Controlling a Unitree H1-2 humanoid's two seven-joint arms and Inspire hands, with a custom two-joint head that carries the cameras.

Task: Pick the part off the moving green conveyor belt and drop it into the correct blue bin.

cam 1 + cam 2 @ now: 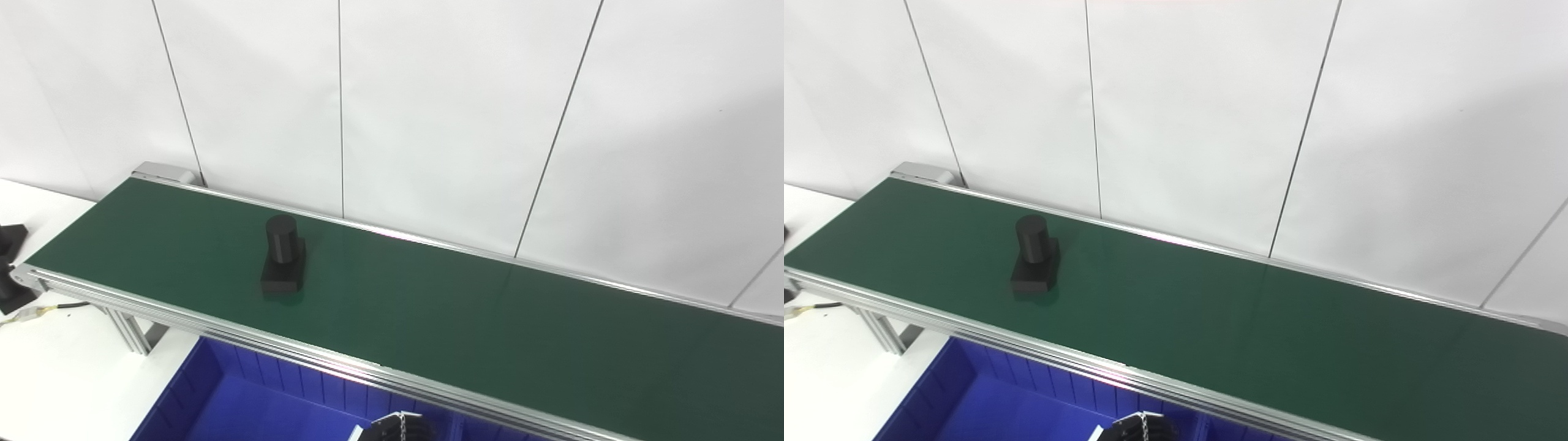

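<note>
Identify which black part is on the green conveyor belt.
The black cylinder-on-block part; the other black pieces sit on the white table, left of the green conveyor belt.

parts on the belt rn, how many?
1. A black part, a cylinder standing on a flat base, sits on the green belt toward its left end. The belt's far right runs out of frame, so more may be unseen.

One black part [283, 257]; one green conveyor belt [429, 300]; two blue bins [257, 404] in view; one robot hand [395, 427], partly visible.

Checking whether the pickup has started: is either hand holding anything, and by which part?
Nothing is held. The black part stands alone on the green belt. Only a dark tip of a hand shows at the bottom edge, over a blue bin.
</note>
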